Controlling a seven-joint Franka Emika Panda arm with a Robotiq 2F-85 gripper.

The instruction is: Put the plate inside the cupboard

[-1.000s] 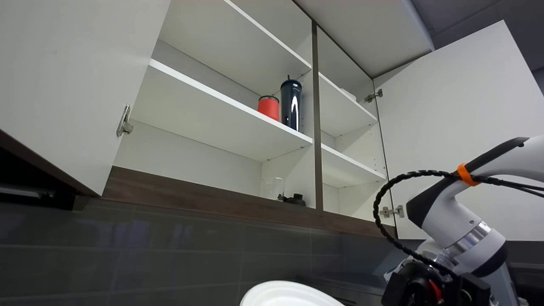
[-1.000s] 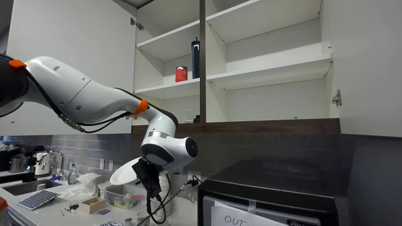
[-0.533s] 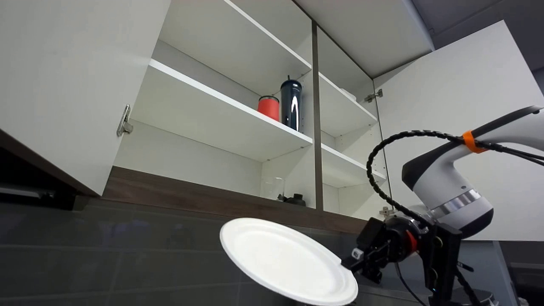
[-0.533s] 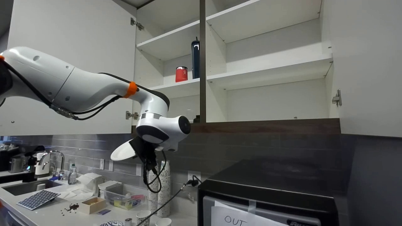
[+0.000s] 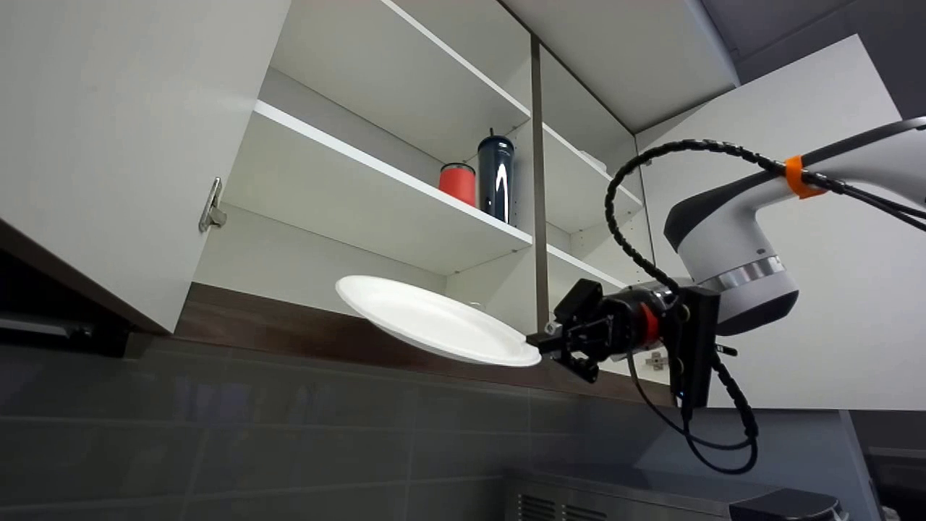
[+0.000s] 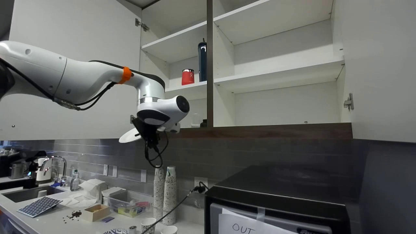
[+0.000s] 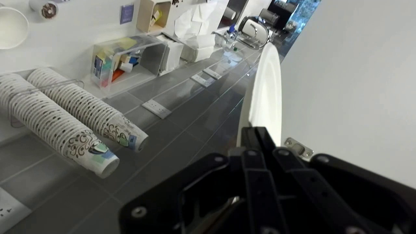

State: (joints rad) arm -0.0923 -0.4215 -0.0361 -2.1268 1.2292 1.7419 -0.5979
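The white plate (image 5: 434, 318) is held by its rim, tilted, with its far side raised. In an exterior view it overlaps the lower shelf space and brown bottom edge of the cupboard (image 5: 246, 312). The plate shows partly behind the wrist in the other picture (image 6: 129, 136) and nearly edge-on in the wrist view (image 7: 268, 94). My gripper (image 5: 539, 341) is shut on the near rim; its fingertips (image 7: 254, 131) pinch it in the wrist view. The cupboard (image 6: 279, 130) has both doors open, with shelves on both sides of the divider.
A red cup (image 5: 457, 182) and dark bottle (image 5: 495, 177) stand on the middle shelf. A black item (image 5: 504, 339) lies on the cupboard floor. The open door (image 6: 74, 71) is close to the arm. Stacked paper cups (image 6: 170, 196) and a black appliance (image 6: 276, 188) are below.
The plate and gripper have risen from low on the tiled wall to the level of the cupboard's bottom edge. The plate has turned flatter. The grip is kept.
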